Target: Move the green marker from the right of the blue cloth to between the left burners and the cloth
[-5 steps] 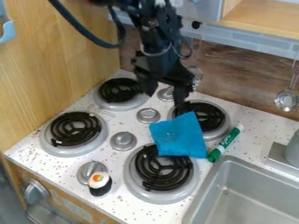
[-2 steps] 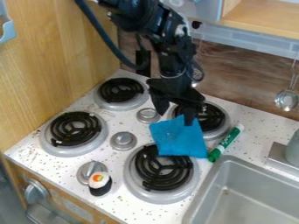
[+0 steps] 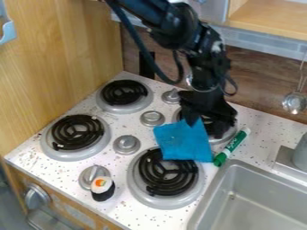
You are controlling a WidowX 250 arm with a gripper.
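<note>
A blue cloth [image 3: 183,143] lies between the two right-hand burners, overlapping the far edge of the near right burner [image 3: 168,177] and the near side of the far right burner [image 3: 227,134]. Being thin and soft, it seems to lie low over whatever is beneath it, the burners and the counter [image 3: 135,121] between them probably bearing it up. A green marker [image 3: 231,147] lies slantwise just to its right, its near end by the cloth's corner and the far corner of the sink [image 3: 208,201]; lying on its side, it probably rests there by its own weight. At the near left, a toy sushi piece [image 3: 103,187] is close against a knob [image 3: 94,175], which may help steady it; whether they truly touch is hard to tell.

The pincer [image 3: 207,127] hangs over the far right burner, at the cloth's far edge. It is open, its two fingers spread well apart, with nothing visibly gripped. The left finger's tip comes right to the cloth's edge, though whether it touches is unclear; the right finger is over the burner, beside the cloth.
</note>
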